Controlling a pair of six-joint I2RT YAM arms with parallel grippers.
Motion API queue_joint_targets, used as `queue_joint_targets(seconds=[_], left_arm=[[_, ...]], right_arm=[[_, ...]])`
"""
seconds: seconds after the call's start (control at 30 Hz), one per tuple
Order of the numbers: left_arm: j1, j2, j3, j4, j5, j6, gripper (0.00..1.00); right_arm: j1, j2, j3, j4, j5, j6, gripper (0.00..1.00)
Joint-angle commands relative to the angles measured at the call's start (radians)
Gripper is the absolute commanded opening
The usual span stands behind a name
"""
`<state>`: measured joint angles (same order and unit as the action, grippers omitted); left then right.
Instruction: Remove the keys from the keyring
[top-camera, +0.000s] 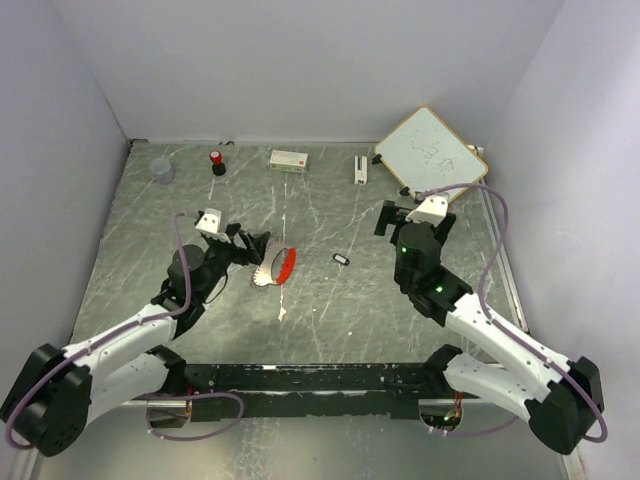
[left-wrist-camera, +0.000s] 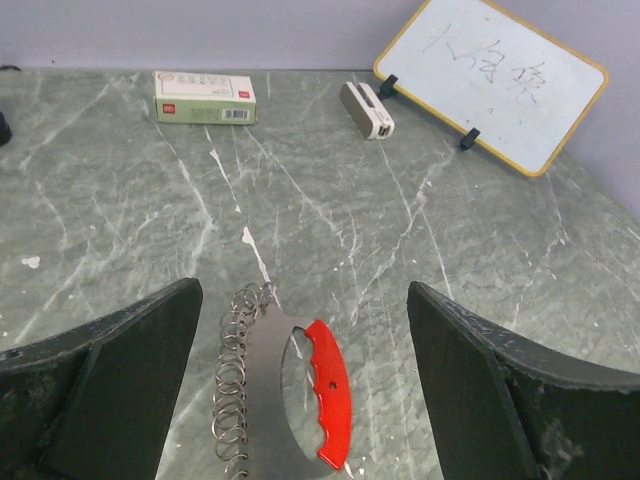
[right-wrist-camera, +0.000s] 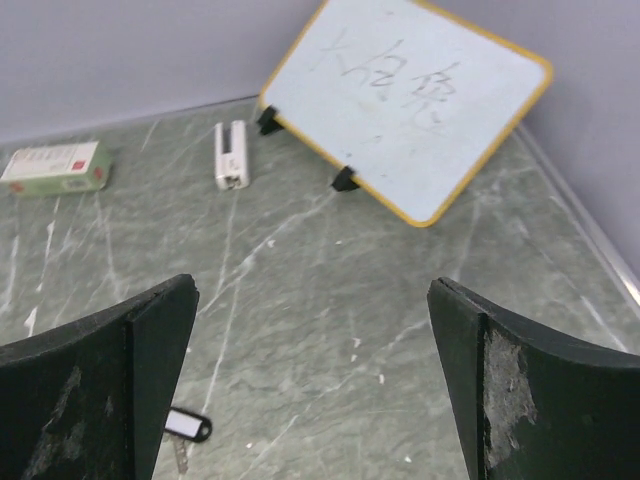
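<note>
keys (top-camera: 263, 277): thin silver-grey bunch, flat on table (top-camera: 330, 200) left of centre, beside red grip (left-wrist-camera: 330, 390), just ahead of left gripper (left-wrist-camera: 302, 300). probably light, stiff, slippery; best pinched across one blade near rings (left-wrist-camera: 235, 385). left gripper, right gripper (right-wrist-camera: 310, 290): spread wide, empty.

The ring chain (left-wrist-camera: 232, 375) looked like bright bare metal, the red grip (left-wrist-camera: 330, 392) smooth plastic, the table (left-wrist-camera: 450, 230) matt and scratched.

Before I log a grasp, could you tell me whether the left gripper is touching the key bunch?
Apart. The left wrist view shows the left gripper open, its fingers either side of the key bunch, bare table visible between.
</note>
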<state>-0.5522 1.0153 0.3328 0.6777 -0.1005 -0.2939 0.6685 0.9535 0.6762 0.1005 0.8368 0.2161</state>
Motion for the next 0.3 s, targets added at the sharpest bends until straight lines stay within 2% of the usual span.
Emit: queue_joint_targets(seconds=[0.0, 0.27], left_arm=[[-0.021, -0.097, -0.010, -0.094, -0.037, 0.053, 0.95], [-0.031, -0.204, -0.009, -0.202, -0.083, 0.079, 0.95]], right_arm=[[-0.003, -0.084, -0.046, 0.013, 0.168, 0.006, 1.00], [-0.004, -0.122, -0.060, -0.006, 0.245, 0.016, 1.00]])
